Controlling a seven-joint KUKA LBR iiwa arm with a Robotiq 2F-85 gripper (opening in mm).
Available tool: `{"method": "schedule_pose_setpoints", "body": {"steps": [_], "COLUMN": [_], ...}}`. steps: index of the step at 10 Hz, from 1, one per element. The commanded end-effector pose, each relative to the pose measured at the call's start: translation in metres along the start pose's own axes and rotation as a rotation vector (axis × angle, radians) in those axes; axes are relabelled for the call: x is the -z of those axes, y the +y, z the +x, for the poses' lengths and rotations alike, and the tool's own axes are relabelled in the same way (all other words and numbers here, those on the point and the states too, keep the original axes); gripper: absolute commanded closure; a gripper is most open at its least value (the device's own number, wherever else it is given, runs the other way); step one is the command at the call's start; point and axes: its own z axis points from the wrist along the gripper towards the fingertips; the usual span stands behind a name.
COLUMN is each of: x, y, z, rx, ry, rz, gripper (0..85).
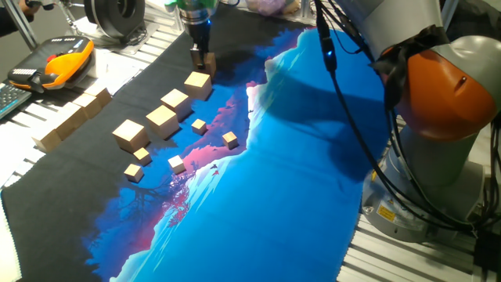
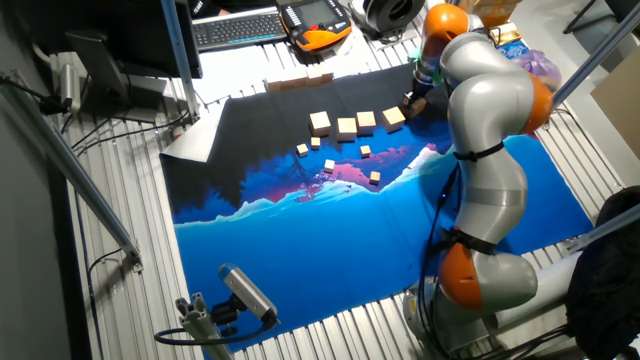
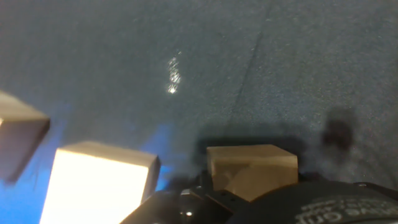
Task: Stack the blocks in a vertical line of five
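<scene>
In one fixed view, the gripper is seen lowered onto a block on the black end of the mat; four blocks lie in a diagonal row just beside it, apparently awaiting stacking. In the other fixed view, open blue mat is left below that row. In the hand view, one block sits at the fingers; whether it is pinched cannot be told
</scene>
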Motion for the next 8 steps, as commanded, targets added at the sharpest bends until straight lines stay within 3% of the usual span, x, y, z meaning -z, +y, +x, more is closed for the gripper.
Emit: {"method": "schedule_pose_setpoints", "body": {"steps": [1, 2, 4, 6, 8], "x": [0.005, 0.014, 0.036, 0.039, 0.033], "y": [0.000, 0.003, 0.017, 0.028, 0.031], "z": [0.002, 0.006, 0.032, 0.059, 0.079], "rx": [0.004, 0.007, -0.015, -0.029, -0.030], "ry": [0.020, 0.030, 0.050, 0.043, 0.045], "rz": [-0.006, -0.018, -0.001, -0.001, 0.000], "gripper": [85.0, 85.0, 85.0, 85.0, 85.0]}}
